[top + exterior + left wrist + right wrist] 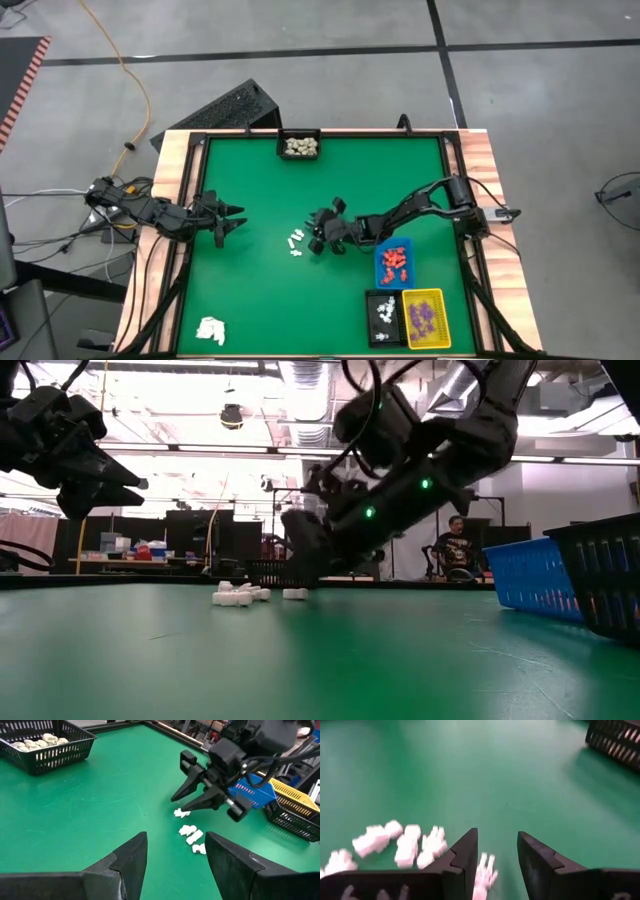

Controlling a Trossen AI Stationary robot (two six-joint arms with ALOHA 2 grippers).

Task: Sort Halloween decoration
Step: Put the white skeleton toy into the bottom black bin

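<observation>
Handling: white figurine [485,872] light, stiff, tiny; pinch across body | right hand [497,852] spread, straddling it on surface [470,765]

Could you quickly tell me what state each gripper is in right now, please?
Left gripper: open, empty, raised at the table's left side.
Right gripper: open, low over a white piece, not holding it.
</observation>
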